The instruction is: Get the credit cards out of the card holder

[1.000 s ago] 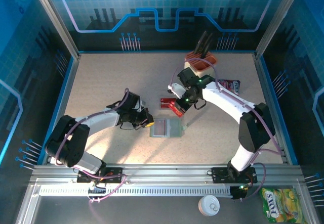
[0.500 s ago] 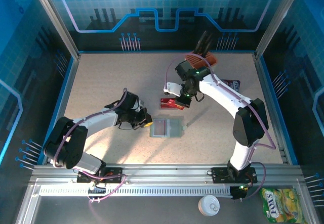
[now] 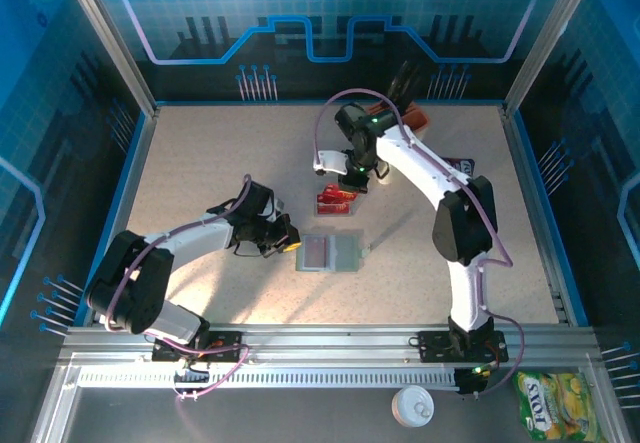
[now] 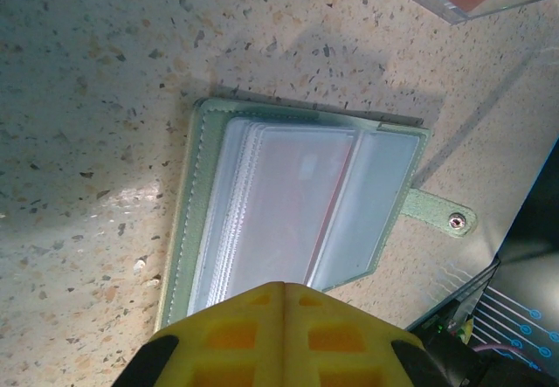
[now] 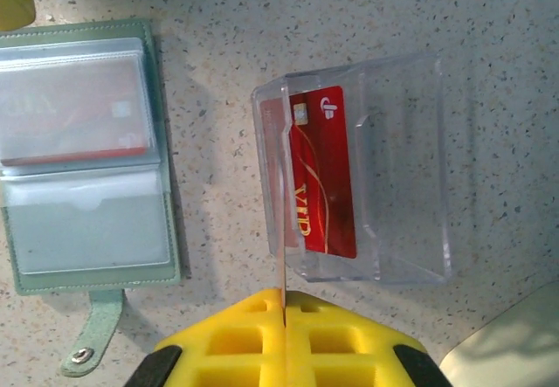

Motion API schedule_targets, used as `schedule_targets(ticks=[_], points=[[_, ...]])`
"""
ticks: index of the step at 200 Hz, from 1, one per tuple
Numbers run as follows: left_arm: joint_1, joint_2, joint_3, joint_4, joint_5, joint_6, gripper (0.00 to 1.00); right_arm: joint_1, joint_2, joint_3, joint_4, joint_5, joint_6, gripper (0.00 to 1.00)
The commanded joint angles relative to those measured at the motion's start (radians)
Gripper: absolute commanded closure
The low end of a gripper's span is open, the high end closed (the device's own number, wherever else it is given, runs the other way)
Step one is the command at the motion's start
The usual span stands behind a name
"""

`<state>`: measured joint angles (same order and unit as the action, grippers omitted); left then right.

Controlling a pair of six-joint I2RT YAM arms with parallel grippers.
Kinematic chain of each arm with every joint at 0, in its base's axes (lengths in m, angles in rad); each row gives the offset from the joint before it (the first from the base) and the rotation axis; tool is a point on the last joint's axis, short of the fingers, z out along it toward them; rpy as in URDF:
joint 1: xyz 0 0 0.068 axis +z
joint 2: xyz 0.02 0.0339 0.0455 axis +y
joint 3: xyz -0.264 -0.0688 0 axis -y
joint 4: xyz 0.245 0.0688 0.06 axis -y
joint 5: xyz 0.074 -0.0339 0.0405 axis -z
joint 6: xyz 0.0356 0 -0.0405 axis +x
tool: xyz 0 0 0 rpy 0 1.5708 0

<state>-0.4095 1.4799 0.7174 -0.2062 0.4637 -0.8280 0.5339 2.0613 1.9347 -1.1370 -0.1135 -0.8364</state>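
Beside the open card holder (image 5: 87, 160), one red card (image 5: 321, 173) lies in a clear tray (image 5: 402, 142), a second card (image 5: 70, 112) sits unextracted in its sleeve, with left gripper (image 4: 281, 291) closed, empty, and right gripper (image 5: 284, 308) closed on a card over the tray.

On my overhead feed, the speckled table (image 3: 220, 153) has a knife block (image 3: 412, 119) near its back edge, with dark handles sticking up. A red packet (image 3: 464, 166) lies just right of it, partly hidden. A clear box (image 5: 402, 169) with dividers rests mid-table. Past the near rail, at the right, I see a yellow bag (image 3: 557, 403) and a round white cap (image 3: 413, 404).
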Motion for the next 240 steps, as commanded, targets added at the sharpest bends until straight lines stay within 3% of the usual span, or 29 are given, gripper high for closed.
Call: schedule_targets(ticks=[1, 99, 166, 209, 240], points=[[0.008, 0.016, 0.029, -0.036, -0.01, 0.01, 0.95, -0.014, 0.055, 0.086, -0.083, -0.03, -0.037, 1.0], [0.008, 0.036, 0.019, -0.035, -0.009, -0.005, 0.95, -0.018, 0.234, 0.287, -0.166, -0.04, -0.044, 1.0], [0.008, 0.073, 0.03, -0.016, 0.005, -0.005, 0.95, -0.013, 0.26, 0.275, -0.174, -0.031, -0.032, 1.0], [0.008, 0.064, 0.019, -0.016, 0.001, -0.004, 0.95, -0.008, 0.289, 0.279, -0.166, -0.024, -0.028, 0.9], [0.008, 0.059, 0.016, -0.015, 0.006, -0.003, 0.96, -0.008, 0.285, 0.294, -0.167, -0.024, -0.011, 0.9]])
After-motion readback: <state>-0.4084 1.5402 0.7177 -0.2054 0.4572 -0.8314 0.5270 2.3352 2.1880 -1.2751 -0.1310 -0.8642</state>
